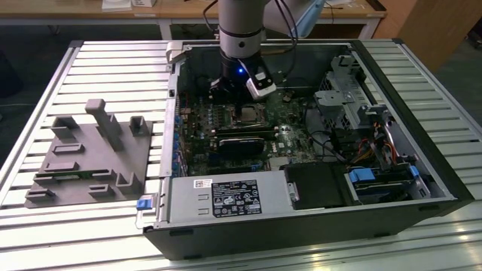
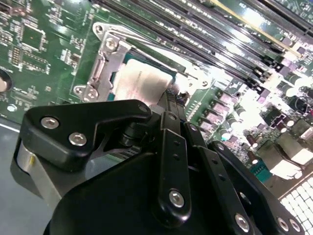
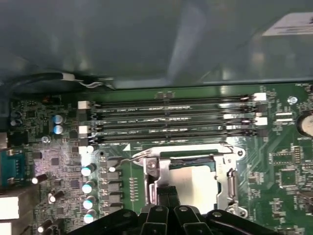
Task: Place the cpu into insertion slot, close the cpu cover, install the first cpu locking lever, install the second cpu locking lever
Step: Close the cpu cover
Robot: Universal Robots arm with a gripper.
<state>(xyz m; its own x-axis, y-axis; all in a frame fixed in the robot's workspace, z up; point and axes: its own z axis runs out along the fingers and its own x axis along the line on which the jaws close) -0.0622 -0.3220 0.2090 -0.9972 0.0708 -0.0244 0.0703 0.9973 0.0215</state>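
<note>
Cpu [image 1: 245,117] seated. Tool [image 3: 166,194], seemingly clenched on nothing, at cpu's 9 o'clock edge in exterior view.

— What carries everything here?

— A desk [image 1: 113,59] topped with silver metal slats. They run side to side in the exterior view, with dark grooves between them.

— What lies directly on it?

— Two things. A black computer case [image 1: 301,234] lies on its side, open face up, reaching from the desk's middle out toward three o'clock.

— And the other?

— A grey fixture block [image 1: 90,158], at nine o'clock from the case and just beside its wall. I cannot tell whether they touch. It sits flat on the slats, with upright posts and slotted pockets on top.

— Do the slats reach past them?

— Yes, at twelve and six o'clock.
</note>
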